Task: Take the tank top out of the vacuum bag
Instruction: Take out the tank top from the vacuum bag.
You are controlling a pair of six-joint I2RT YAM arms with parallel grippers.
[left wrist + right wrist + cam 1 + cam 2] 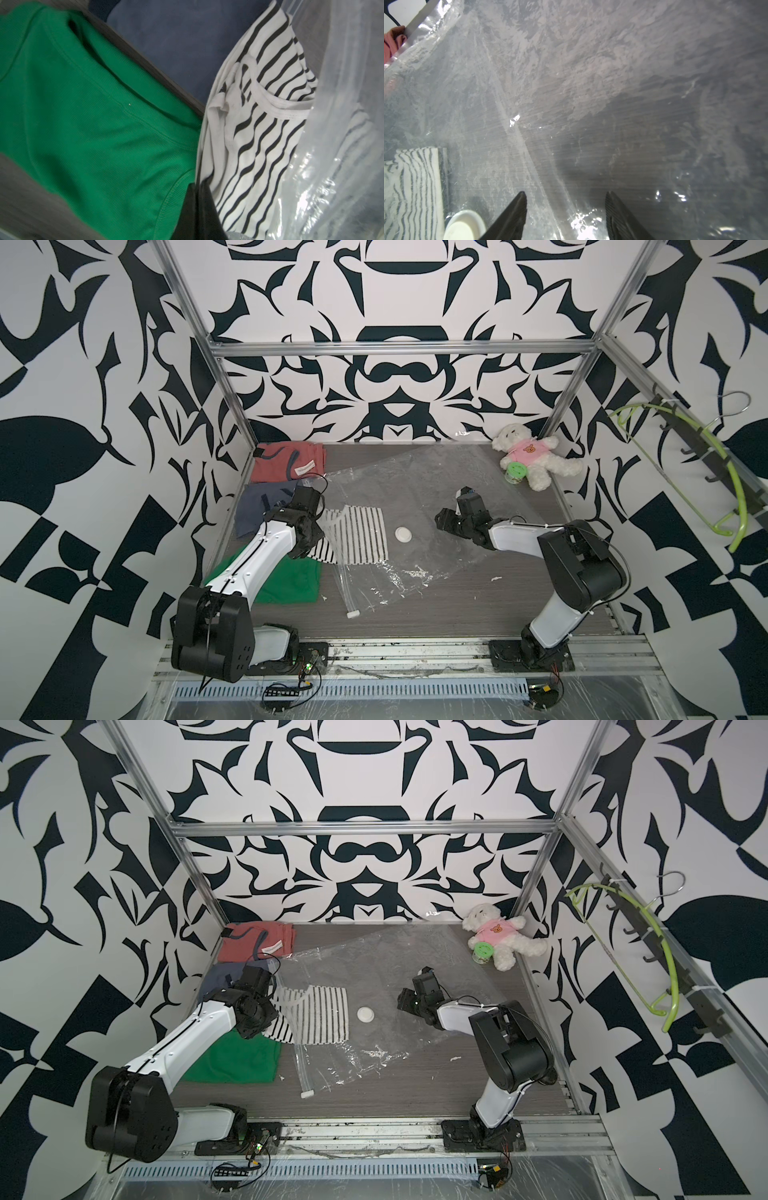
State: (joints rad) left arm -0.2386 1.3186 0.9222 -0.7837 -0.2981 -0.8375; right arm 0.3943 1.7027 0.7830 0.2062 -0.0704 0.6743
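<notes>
The clear vacuum bag (419, 485) (374, 961) lies flat across the table, its round white valve (403, 534) (464, 225) facing up. A white slider clip (353, 614) sits at the near end of its zip strip. The black-and-white striped tank top (361, 539) (259, 135) lies mostly inside the bag, with its left part out past the bag's mouth. My left gripper (309, 547) (197, 185) is shut on the tank top's edge there. My right gripper (441, 519) (566, 193) rests open on the bag, right of the valve, holding nothing.
Left of the bag lie a green garment (291, 580), a blue one (257, 510) and a red one (286, 462). A teddy bear (532, 456) with a green-lidded jar (515, 472) sits at the back right corner. A green hanger (731, 489) hangs on the right wall.
</notes>
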